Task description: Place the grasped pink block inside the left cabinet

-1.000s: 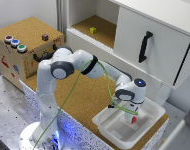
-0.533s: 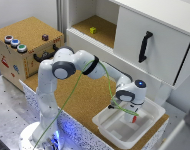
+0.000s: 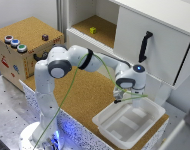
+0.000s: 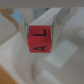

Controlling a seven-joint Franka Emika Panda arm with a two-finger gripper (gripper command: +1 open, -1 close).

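Observation:
My gripper (image 3: 121, 98) hangs just above the white tray (image 3: 145, 131), at the exterior view's right. In the wrist view the gripper (image 4: 41, 26) is shut on the pink block (image 4: 40, 41), a reddish cube with black letters on it, and the tray (image 4: 65, 62) lies below. In the exterior view the block is too small to make out. The left cabinet (image 3: 102, 27) is the open white-walled compartment with a cork floor, up and to the left of the gripper.
A small yellow cube (image 3: 93, 30) sits on the compartment floor. The white door with a black handle (image 3: 144, 46) is right of it. A cork box with coloured buttons (image 3: 17, 44) and a dark purple piece (image 3: 45, 36) stands at the left.
The gripper has risen from inside the tray with the block held in it. The tray has stayed where it was.

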